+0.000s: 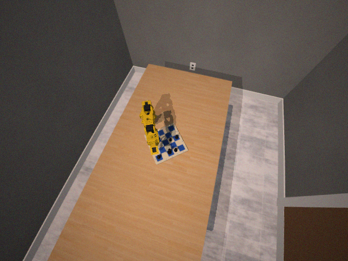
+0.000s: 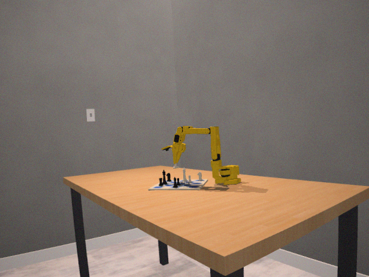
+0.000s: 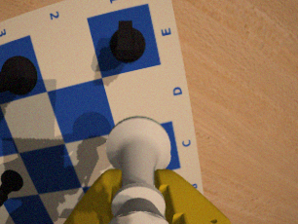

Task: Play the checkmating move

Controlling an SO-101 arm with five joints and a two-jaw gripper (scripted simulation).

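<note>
My yellow gripper (image 3: 139, 212) is shut on a white chess piece (image 3: 137, 164) and holds it in the air above the board's edge near the C and D letters. In the exterior view the gripper (image 2: 176, 163) hangs well above the small blue-and-white board (image 2: 180, 183) with the white piece (image 2: 175, 165) at its tips. A black piece (image 3: 128, 42) stands on the blue square E1. Another black piece (image 3: 17, 75) stands at the left on rank 3, and a third (image 3: 9, 182) shows at the left edge. Several black pieces (image 2: 168, 178) and white pieces (image 2: 191, 176) stand on the board.
The board (image 1: 168, 142) lies on a long wooden table, just in front of the arm's base (image 2: 227, 175). The table edge is far from the board on all sides.
</note>
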